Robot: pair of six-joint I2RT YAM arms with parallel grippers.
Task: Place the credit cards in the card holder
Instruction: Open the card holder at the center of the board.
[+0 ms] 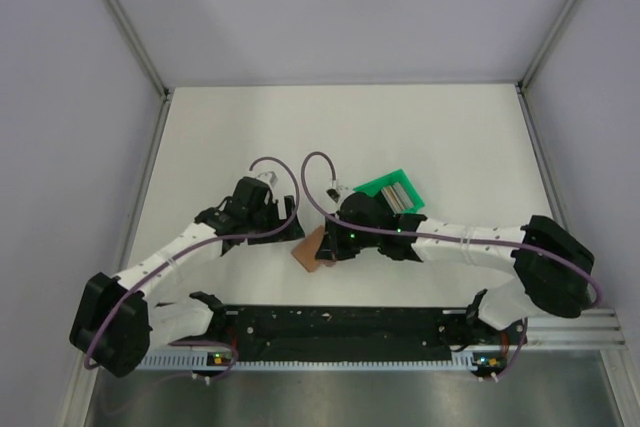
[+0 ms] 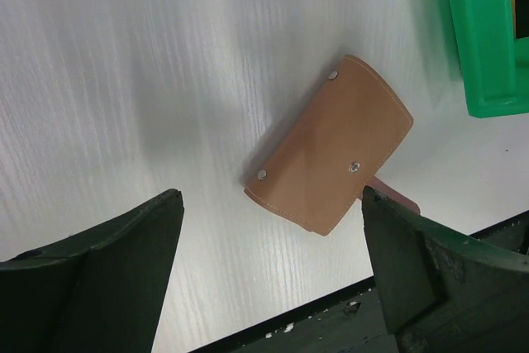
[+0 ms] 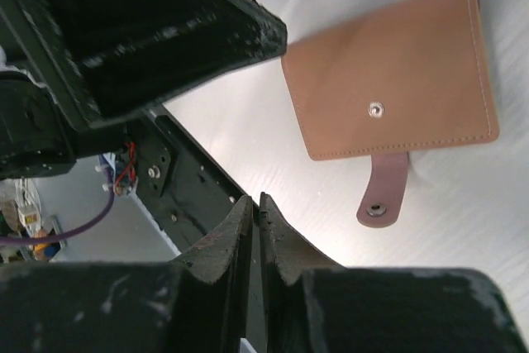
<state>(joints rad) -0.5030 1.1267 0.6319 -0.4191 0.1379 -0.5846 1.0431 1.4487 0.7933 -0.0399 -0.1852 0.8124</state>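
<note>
Dark green fingers [image 2: 107, 270] of my left claw [image 2: 269, 204] fill the bottom corners of its wrist view, spread wide with nothing gripped. Between them, further off, the card holder [image 2: 331, 146] lies flat on the white table [image 2: 124, 80]. It is folded shut, tan face up, a small metal stud [image 2: 354, 166] near one edge. A darker strap [image 3: 382, 188] with its own snap sticks out from that edge, unfastened, resting on the table. My right claw [image 3: 254, 204] is closed, its two fingers pressed together with nothing that I can see between them, and it hovers just beside the holder without touching it. From above, the holder [image 1: 310, 250] sits between my two claws, the left [image 1: 285, 222] and the right [image 1: 330, 242], close to the black base rail [image 1: 340, 322]. A green tray [image 1: 385, 182] stands nearby on the far right side, apart from the holder; what lies in it is too small to tell.
</note>
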